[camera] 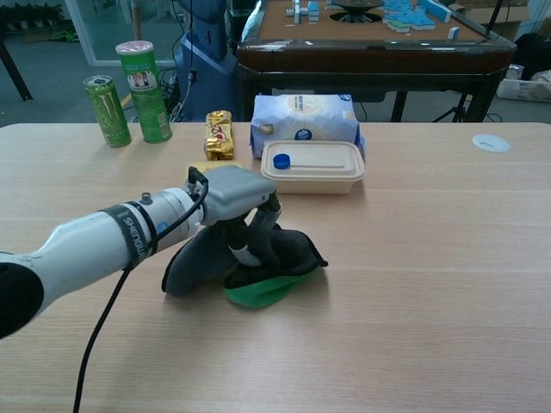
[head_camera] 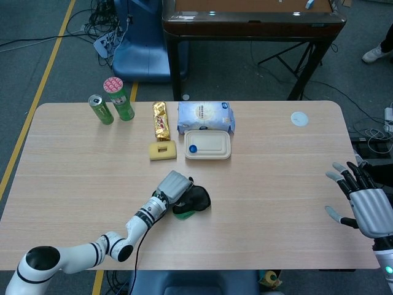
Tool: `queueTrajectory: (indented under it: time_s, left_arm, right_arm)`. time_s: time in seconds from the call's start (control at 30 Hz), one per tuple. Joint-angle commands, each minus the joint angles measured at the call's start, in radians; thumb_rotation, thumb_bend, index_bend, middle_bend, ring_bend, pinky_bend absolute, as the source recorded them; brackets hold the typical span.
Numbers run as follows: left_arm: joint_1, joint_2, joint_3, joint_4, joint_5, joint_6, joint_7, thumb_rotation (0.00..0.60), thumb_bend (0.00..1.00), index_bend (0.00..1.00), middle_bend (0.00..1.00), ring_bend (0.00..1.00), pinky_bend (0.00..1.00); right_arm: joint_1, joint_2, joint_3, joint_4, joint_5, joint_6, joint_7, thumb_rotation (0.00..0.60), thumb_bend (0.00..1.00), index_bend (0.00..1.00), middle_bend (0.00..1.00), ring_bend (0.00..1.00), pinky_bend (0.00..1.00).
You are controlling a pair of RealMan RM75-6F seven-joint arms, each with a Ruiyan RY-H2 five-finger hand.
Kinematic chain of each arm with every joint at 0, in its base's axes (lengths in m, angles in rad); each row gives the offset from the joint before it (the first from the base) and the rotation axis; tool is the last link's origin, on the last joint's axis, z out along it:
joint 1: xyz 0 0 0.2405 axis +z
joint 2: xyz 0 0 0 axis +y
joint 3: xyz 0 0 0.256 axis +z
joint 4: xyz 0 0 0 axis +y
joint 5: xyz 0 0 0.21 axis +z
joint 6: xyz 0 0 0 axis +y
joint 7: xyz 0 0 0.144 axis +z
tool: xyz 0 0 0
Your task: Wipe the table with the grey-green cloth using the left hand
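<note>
Pale wood-grain table (head_camera: pixel 276 184) carries a crumpled cloth (camera: pixel 275 262), dark outside, green beneath; the left hand (camera: pixel 241 202) grips it. Right hand (head_camera: pixel 367 206) hangs spread, holding nothing.

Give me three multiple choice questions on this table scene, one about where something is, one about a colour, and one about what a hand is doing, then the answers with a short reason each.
1. Where does the lidded food container sit?
A. Just in front of the white and blue bag
B. Beside the green can
C. At the table's right edge

2. What colour is the cap on the container's lid?
A. Red
B. Blue
C. Yellow

3. What is the left hand doing?
A. Hovering with nothing in it
B. Holding the can
C. Pressing the cloth onto the table

Answers:
1. A: in the head view the container lies directly before the bag.
2. B: the chest view shows a blue cap.
3. C: the fingers are dug into the bunched cloth, which lies on the tabletop.
</note>
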Motion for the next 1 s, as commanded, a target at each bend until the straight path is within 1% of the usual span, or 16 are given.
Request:
queueTrajectory:
  time_s: [0.03,0.23,0.47,0.6,0.77,1.0]
  left_arm:
    - [-0.014,-0.037,-0.003,0.051,-0.043,0.004,0.078,0.6,0.15,0.59,0.66,0.65,0.94]
    - [-0.014,-0.053,0.007,0.125,-0.054,0.038,0.17,0.6,0.15,0.59,0.67,0.65,0.94]
    - [0.003,-0.028,0.006,0.157,-0.072,0.073,0.231,0.6,0.15,0.6,0.68,0.66,0.95]
    - [0.009,-0.017,0.001,0.14,-0.085,0.075,0.243,0.6,0.15,0.6,0.68,0.66,0.95]
    - [0.006,-0.02,0.011,0.1,-0.065,0.071,0.203,0.6,0.15,0.61,0.69,0.66,0.95]
    - [-0.002,-0.042,0.053,0.057,-0.013,0.07,0.201,0.6,0.15,0.61,0.69,0.67,0.95]
  right_arm:
    - [-0.002,0.001,0.0,0.003,0.0,0.003,0.005,0.6,0.3,0.21,0.14,0.03,0.1]
    - [-0.007,0.004,-0.002,0.006,-0.003,0.011,0.011,0.6,0.3,0.21,0.14,0.03,0.1]
    - [-0.009,0.004,-0.004,0.008,-0.009,0.017,0.017,0.6,0.3,0.21,0.14,0.03,0.1]
    - [-0.009,0.002,-0.005,0.009,-0.009,0.015,0.018,0.6,0.3,0.21,0.14,0.03,0.1]
    - [-0.008,0.002,-0.004,0.006,-0.008,0.015,0.015,0.6,0.3,0.21,0.14,0.03,0.1]
    - [-0.011,0.006,-0.005,-0.002,-0.006,0.017,0.007,0.6,0.3,0.21,0.14,0.03,0.1]
